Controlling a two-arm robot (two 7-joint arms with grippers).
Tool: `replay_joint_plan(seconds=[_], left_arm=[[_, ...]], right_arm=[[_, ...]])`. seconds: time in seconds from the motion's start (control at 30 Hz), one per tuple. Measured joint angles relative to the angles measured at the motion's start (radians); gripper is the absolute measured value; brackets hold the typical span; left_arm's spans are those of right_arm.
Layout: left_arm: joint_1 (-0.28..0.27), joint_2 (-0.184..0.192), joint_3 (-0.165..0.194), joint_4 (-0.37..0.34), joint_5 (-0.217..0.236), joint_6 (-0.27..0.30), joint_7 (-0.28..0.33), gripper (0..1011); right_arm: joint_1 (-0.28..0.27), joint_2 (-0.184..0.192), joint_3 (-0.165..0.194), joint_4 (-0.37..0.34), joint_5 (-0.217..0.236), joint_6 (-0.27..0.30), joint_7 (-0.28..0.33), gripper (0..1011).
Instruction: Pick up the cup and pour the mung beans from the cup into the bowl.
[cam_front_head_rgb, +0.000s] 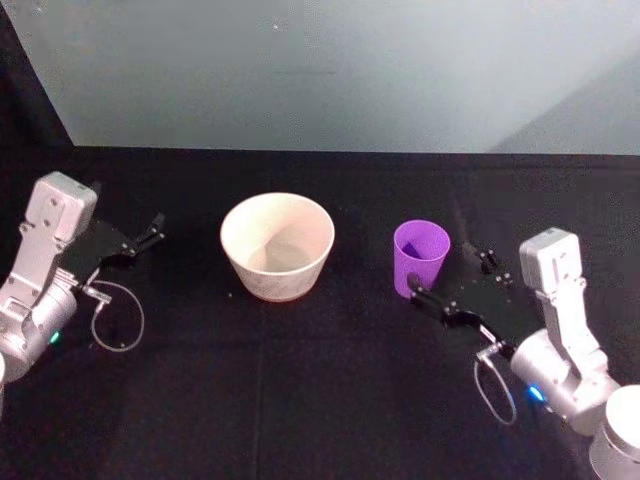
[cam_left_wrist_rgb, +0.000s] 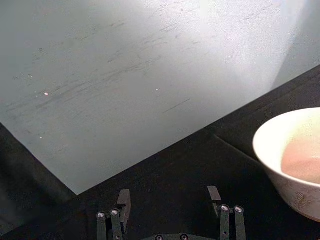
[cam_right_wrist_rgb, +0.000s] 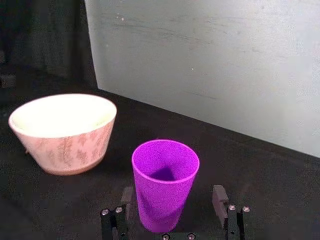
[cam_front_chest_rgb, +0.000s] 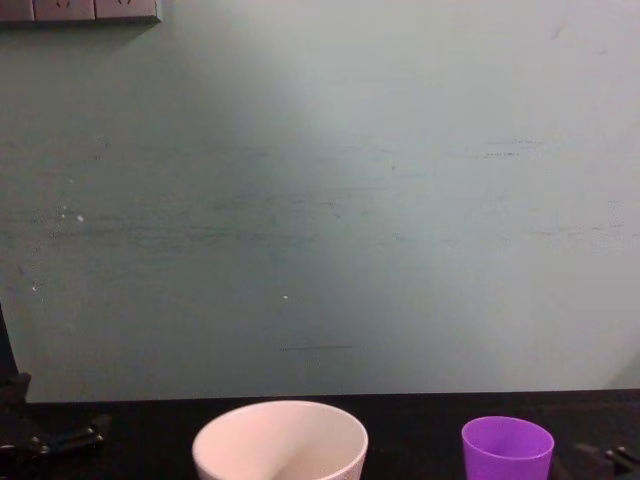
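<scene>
Cup (cam_front_head_rgb: 421, 255): one, smooth tapered purple plastic, standing upright right of centre on the black counter (cam_front_head_rgb: 300, 400).
Bowl (cam_front_head_rgb: 277, 245): one, wide, round, cream-white, sitting centre-left.
Right gripper (cam_right_wrist_rgb: 173, 195): fingers spreading wide, flanking the cup.
Left gripper (cam_left_wrist_rgb: 168, 199): fingers hanging released, at the left edge.

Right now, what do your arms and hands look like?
The left arm and right arm are silver-grey with rounded joints, a boxy pale housing at each wrist and a blue-green light at the joint. A thin cable loops beside each wrist. The left hand and right hand are black, each with two slim fingers studded with silver screws.
</scene>
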Motion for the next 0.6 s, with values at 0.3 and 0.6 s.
replay_joint_plan(seconds=[0.3, 0.6], left_arm=[[0.000, 0.000, 0.000, 0.000, 0.000, 0.000, 0.000, 1000], [0.000, 0.000, 0.000, 0.000, 0.000, 0.000, 0.000, 1000]], right_arm=[[0.052, -0.069, 0.012, 0.070, 0.037, 0.019, 0.057, 1003], [0.082, -0.105, 0.017, 0.110, 0.032, 0.032, 0.082, 1003]])
